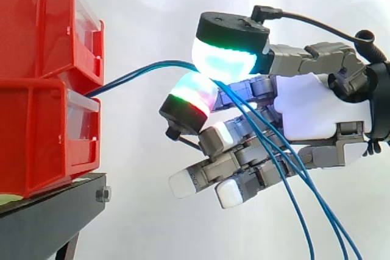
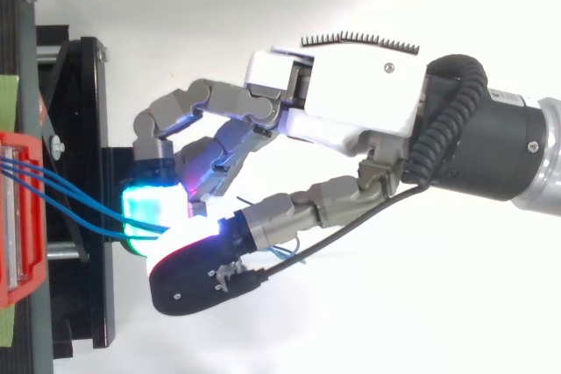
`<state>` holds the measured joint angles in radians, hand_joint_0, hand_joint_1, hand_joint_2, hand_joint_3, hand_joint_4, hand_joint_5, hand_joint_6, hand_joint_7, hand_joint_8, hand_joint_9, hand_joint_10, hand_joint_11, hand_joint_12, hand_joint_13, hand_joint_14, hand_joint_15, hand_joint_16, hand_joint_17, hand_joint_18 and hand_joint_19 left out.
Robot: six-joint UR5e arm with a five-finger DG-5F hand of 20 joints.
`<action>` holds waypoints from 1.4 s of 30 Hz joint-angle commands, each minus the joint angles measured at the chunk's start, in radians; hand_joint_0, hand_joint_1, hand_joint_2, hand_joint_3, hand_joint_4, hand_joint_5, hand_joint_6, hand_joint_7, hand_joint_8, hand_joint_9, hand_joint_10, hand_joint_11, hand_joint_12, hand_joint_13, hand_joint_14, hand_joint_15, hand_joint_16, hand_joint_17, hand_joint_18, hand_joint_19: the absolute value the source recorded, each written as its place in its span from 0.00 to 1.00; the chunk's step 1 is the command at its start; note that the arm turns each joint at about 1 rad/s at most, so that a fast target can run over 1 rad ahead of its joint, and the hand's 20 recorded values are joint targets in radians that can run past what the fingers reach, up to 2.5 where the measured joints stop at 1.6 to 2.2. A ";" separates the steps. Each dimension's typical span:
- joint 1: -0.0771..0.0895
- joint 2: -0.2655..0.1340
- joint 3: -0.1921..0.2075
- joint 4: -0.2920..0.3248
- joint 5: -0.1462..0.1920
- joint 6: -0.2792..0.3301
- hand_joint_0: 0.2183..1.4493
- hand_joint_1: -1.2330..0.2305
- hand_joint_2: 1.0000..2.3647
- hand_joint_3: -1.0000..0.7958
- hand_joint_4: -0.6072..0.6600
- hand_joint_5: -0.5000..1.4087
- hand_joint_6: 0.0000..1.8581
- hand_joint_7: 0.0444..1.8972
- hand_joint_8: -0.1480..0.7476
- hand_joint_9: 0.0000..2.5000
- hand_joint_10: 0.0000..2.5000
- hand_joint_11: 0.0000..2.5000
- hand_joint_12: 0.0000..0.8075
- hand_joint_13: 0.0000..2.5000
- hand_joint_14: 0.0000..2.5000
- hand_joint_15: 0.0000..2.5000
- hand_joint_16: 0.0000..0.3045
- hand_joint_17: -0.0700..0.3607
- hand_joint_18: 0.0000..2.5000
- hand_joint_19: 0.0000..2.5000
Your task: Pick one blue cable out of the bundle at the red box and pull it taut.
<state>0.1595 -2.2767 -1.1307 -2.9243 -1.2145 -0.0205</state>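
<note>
The hand (image 1: 317, 111) has a white palm, grey fingers (image 1: 304, 59), and pads (image 1: 225, 62) glowing seemingly cyan-green.

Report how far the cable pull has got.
Done: the hand is at the blue cables, a short way out from the red bins. In hand: two glowing pads pinch the cables; I can see several. Left: the stretch from bins to pads bows upward, so it is not yet taut.

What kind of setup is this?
Likely a lab test rig: stacked red bins on a black stand, white curtain behind, robot hand pinching blue cables.
</note>
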 commanded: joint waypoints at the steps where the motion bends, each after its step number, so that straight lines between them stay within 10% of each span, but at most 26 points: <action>1: 0.000 0.000 0.000 -0.001 0.000 0.001 0.35 0.24 0.02 0.52 0.52 0.16 0.44 0.64 0.60 0.32 0.01 0.41 0.59 0.27 0.00 0.13 0.21 0.50 0.32 0.18; 17: 0.000 0.000 0.000 0.001 0.000 0.001 0.36 0.16 0.00 0.28 0.56 0.13 0.44 0.60 0.58 0.27 0.01 0.40 0.58 0.24 0.00 0.13 0.21 0.50 0.31 0.17; 30: 0.000 0.000 0.000 0.001 0.000 0.001 0.20 0.25 0.00 0.28 0.65 0.14 0.43 0.56 0.65 0.30 0.01 0.41 0.64 0.27 0.00 0.13 0.24 0.55 0.34 0.17; 42: 0.000 0.000 0.000 -0.001 0.000 0.001 0.32 0.33 0.01 0.43 0.61 0.15 0.45 0.62 0.62 0.34 0.01 0.42 0.59 0.29 0.00 0.14 0.22 0.50 0.34 0.19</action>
<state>0.1595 -2.2768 -1.1306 -2.9246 -1.2149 -0.0199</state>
